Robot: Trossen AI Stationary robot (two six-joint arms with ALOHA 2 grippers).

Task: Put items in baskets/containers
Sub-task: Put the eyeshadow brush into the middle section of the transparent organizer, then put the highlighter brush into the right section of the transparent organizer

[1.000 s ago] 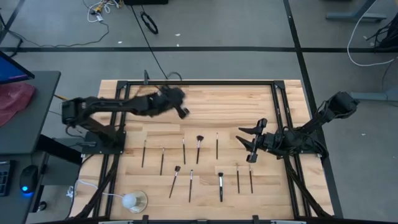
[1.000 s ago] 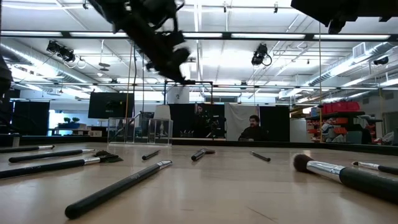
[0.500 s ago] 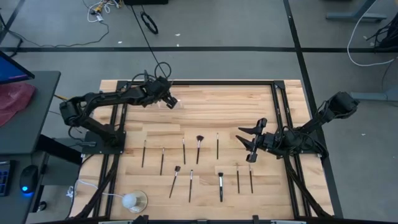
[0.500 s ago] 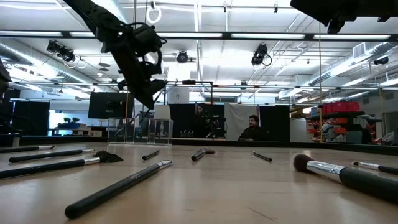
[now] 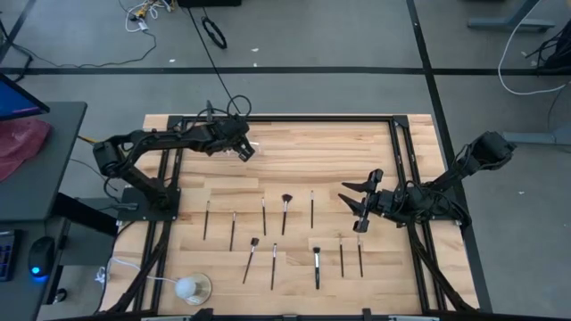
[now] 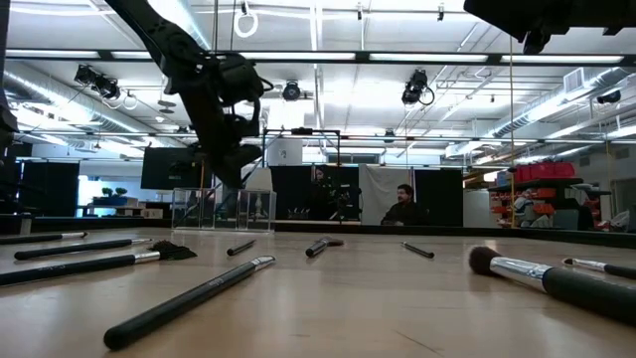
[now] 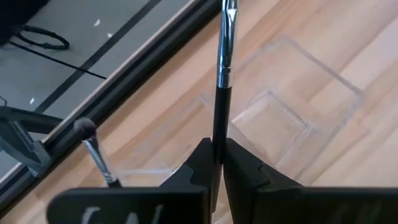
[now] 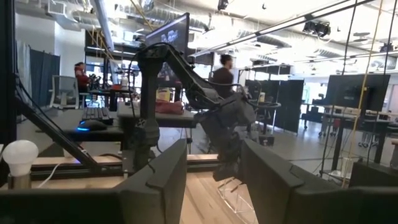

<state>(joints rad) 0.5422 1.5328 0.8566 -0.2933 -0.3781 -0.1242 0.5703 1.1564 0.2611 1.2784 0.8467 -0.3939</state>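
Near the upper left of the high view, the left gripper (image 5: 245, 149) hangs over the far part of the desk (image 5: 294, 143), its fingers (image 7: 202, 163) pinching a brush (image 7: 221, 68) by the dark handle. In the left wrist view the brush runs straight out from the fingers, its metal ferrule reaching past the clear holder (image 7: 273, 121), which sits on the wood close to the desk's dark frame rail. A second brush (image 7: 93, 149) with a round dark head shows beside the holder; whether it stands inside cannot be told. In the low view the left gripper (image 6: 234, 169) hangs above the holder (image 6: 224, 209) at the far edge.

At the right of the high view, the right gripper (image 5: 357, 203) waits above the desk with its fingers spread, holding nothing.

Ten brushes (image 5: 285, 207) lie on the desk in two loose rows across the lower middle, well apart from the holder. A white ball (image 5: 186, 287) on a clear base sits at the lower left corner. A person (image 6: 402, 207) sits in the room beyond the desk.
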